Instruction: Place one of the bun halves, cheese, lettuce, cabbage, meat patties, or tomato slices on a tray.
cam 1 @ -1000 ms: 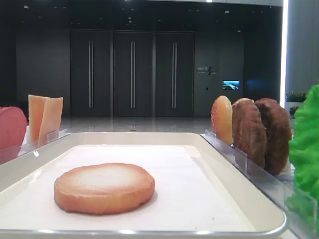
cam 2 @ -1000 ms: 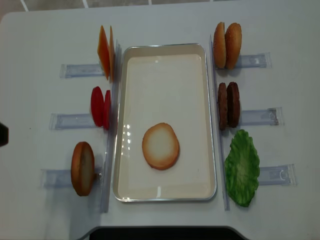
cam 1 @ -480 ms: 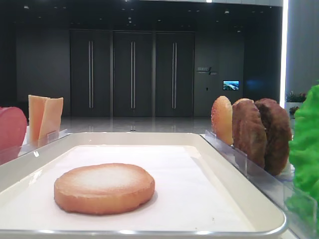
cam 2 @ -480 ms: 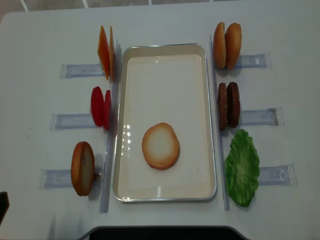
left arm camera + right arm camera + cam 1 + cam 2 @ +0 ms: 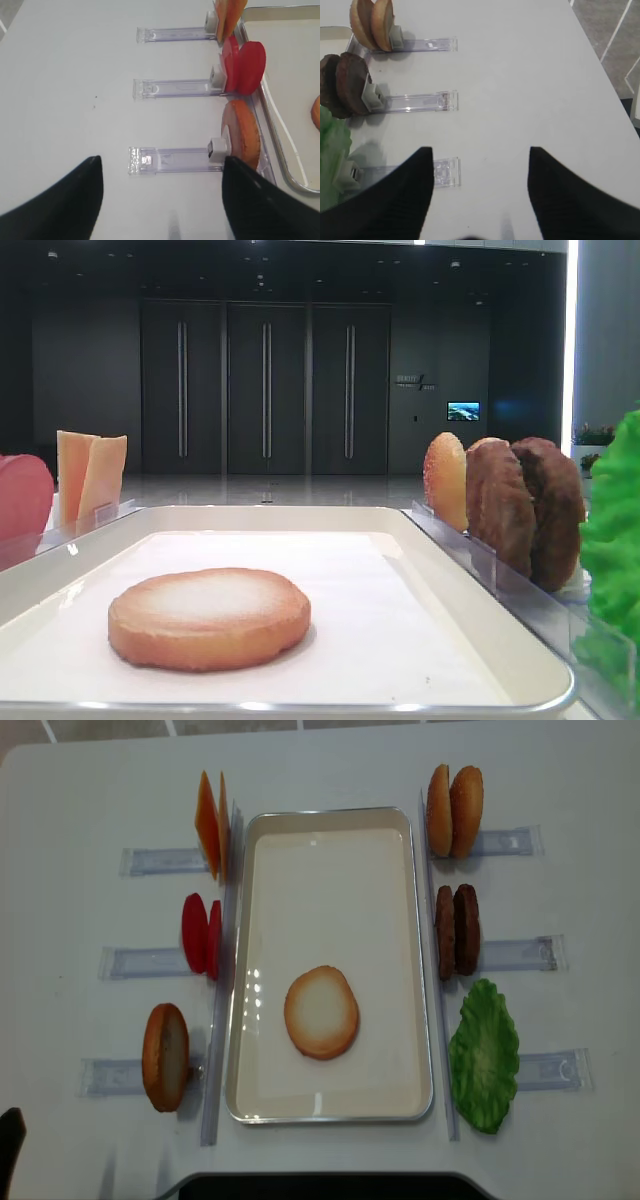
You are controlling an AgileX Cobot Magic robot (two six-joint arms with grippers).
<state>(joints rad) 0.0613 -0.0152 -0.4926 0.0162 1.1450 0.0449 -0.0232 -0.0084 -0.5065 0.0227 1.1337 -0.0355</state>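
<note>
One bun half (image 5: pixel 321 1012) lies flat, cut face up, on the cream tray (image 5: pixel 330 880), toward its front end. A second bun half (image 5: pixel 242 132) stands on edge in a clear holder left of the tray. Behind it stand the tomato slices (image 5: pixel 245 67) and the cheese (image 5: pixel 210 825). On the tray's right are the meat patties (image 5: pixel 347 82) and a green lettuce leaf (image 5: pixel 484 1055). My left gripper (image 5: pixel 160 165) is open and empty over bare table left of the bun holder. My right gripper (image 5: pixel 480 150) is open and empty, right of the lettuce holder.
Two speckled orange-tan discs (image 5: pixel 455 810) stand at the back right. Clear plastic holder strips (image 5: pixel 510 842) run outward from each food item on both sides. The table's right edge (image 5: pixel 605 65) drops to the floor. A dark base (image 5: pixel 320 1185) sits at the table's front edge.
The dark part of my left arm has slid from the overhead view's left edge down to its bottom-left corner. The food and the tray have not moved.
</note>
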